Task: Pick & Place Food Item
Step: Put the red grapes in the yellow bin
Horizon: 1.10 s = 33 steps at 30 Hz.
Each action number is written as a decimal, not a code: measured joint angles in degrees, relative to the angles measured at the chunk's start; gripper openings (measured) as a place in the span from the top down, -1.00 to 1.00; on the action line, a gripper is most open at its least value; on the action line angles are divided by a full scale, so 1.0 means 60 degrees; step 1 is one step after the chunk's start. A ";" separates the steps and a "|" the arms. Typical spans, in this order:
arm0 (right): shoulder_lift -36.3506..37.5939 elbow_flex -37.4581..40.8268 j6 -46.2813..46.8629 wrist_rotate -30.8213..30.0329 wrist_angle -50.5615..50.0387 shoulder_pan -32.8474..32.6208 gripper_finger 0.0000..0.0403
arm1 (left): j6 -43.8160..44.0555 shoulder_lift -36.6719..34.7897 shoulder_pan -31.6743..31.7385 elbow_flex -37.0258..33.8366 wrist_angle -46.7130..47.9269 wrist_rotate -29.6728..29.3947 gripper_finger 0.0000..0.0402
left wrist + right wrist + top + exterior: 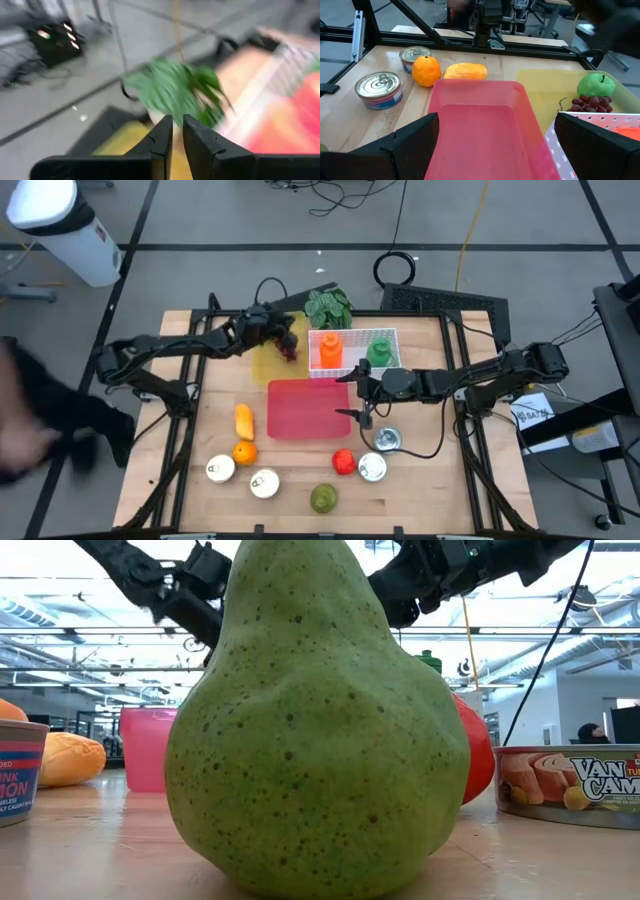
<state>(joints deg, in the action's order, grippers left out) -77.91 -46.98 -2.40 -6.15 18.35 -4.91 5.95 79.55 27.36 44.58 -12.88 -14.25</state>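
The left gripper (291, 340) is above the yellow tray (268, 360) at the far side of the surface (180, 430), and its jaws are narrow, with only a thin gap between them and nothing inside. The green apple (596, 85) and the dark grapes (585, 104) lie together in this tray, so the tray seems to be the place where food is collected. The right gripper (362, 402) hangs over the right edge of the red bin (305, 408) with jaws wide and empty, probably waiting for its turn. Near the left of the bin lie the mango (243, 420) and the orange (244, 451), not yet moved. The orange is round and bright; the mango is long and yellow-orange. The green pear (323, 498) stands upright at the near edge, its skin speckled with small brown dots. Cans (264, 483) stand beside the fruits
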 joint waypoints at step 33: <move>0.0004 0.0000 0.0033 0.0000 0.0106 0.0004 -0.87 | 0.2562 0.2947 -0.0137 0.0007 0.0730 0.0194 0.91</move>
<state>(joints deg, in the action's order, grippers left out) -77.89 -46.98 -2.20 -6.15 18.98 -4.89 21.32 97.23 26.53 44.62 -8.50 -13.09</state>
